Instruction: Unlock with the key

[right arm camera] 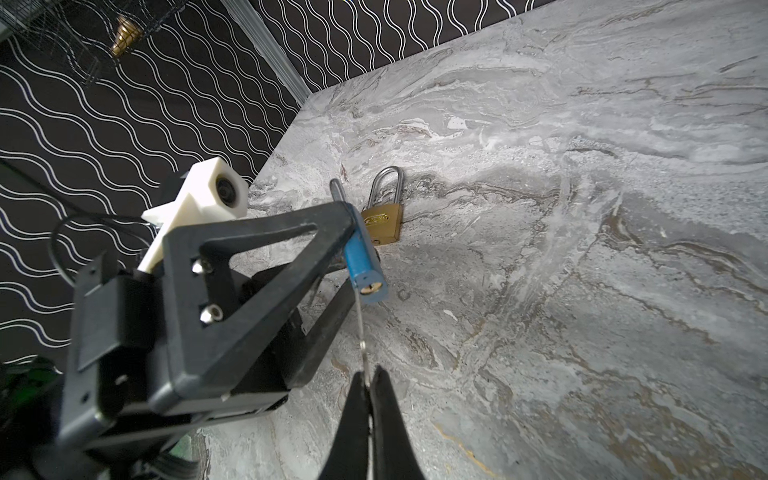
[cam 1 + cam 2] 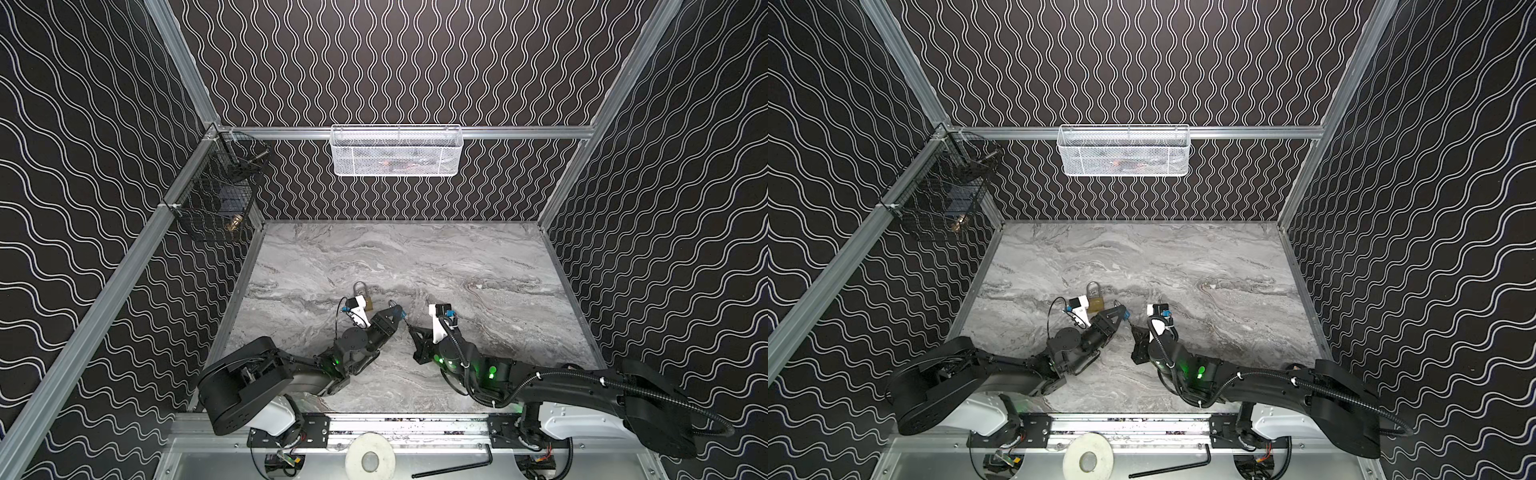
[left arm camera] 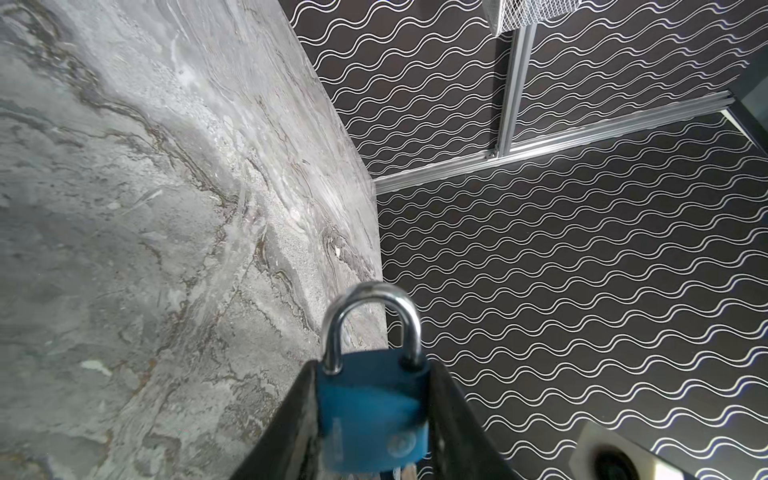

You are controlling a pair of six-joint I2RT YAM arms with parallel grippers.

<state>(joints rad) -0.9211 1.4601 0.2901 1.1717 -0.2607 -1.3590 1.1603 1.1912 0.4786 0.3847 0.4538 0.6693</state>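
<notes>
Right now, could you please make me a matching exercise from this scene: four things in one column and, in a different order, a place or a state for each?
Things
1. blue padlock
2. brass padlock
3. key
4. white basket

Places or states
A. hangs on the back rail
B. lies on the marble table
C. clamped in the left pincer
D. pinched in the right pincer

Pairs: 1-C, 2-B, 3-D, 4-A
</notes>
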